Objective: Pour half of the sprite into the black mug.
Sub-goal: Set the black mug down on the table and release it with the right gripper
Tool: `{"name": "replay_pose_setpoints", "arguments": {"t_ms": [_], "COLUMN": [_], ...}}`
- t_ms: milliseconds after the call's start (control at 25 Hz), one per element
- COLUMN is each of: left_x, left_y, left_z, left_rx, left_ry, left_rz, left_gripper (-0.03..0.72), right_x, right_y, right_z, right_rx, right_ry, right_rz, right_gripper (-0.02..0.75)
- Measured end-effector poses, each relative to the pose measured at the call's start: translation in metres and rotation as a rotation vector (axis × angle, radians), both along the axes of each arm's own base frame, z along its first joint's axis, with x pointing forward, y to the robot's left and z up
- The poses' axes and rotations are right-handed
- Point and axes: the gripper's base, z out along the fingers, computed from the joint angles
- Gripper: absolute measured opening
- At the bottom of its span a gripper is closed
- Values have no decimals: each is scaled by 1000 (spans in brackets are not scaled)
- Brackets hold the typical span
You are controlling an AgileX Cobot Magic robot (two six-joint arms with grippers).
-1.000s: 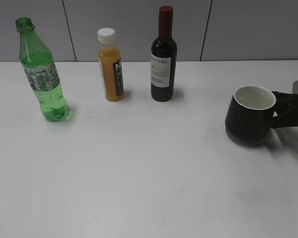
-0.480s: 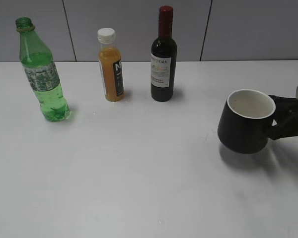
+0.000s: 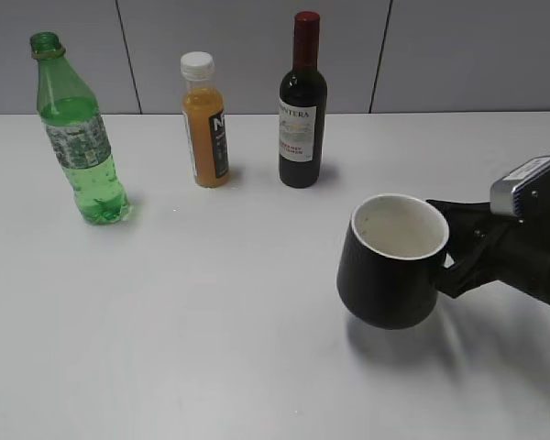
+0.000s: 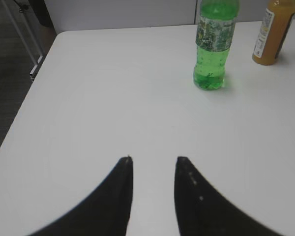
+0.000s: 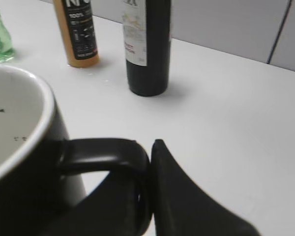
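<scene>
The black mug [image 3: 390,262] is held off the desk [image 3: 238,321] by the right gripper [image 3: 458,261], which is clamped on the mug's loop handle [image 5: 110,157]. In the exterior view the mug is seen right of centre, tilted slightly, with its white inside turned up and toward the camera and its shadow cast on the desk below it. In the right wrist view the handle is seen pressed against one dark finger [image 5: 182,196] of the gripper, and the mug's white rim and black wall fill the left of that picture.

The sprite [image 3: 76,133] is stood upright at the far left of the desk, well apart from the mug. A green cap is seen on its green neck, a pale patterned label is wrapped around its middle, and clear liquid is seen in it up to about the top of the label. In the left wrist view the same bottle is seen ahead of the left gripper [image 4: 154,162], whose two dark fingers are parted with a gap between them and nothing gripped; bare desk is seen between them and the bottle.

An orange juice bottle [image 3: 204,121] with a white cap is stood to the right of the sprite, and a dark wine bottle [image 3: 302,103] with a red top is stood further right, near the grey wall panels [image 3: 440,55] behind the desk. Both are upright and apart from each other.
</scene>
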Motion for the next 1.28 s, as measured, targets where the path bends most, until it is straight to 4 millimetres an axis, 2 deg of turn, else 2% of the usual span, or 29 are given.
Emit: {"name": "replay_pose_setpoints", "arguments": {"t_ms": [200,560,880,1080,1280], "left_x": [0,0,0,0,0], "left_y": [0,0,0,0,0], "left_z": [0,0,0,0,0], "left_rx": [0,0,0,0,0], "left_ry": [0,0,0,0,0], "left_rz": [0,0,0,0,0], "left_gripper": [232,232,232,232,232], "right_x": [3,31,52,66,69], "right_y": [17,54,100,118,134], "right_z": [5,6,17,5,-10], "right_rx": [9,51,91,113,98], "right_ry": [-25,-55,-137,-107,-86], "right_rz": [68,244,380,458,530], "right_gripper": [29,29,29,29,29]}}
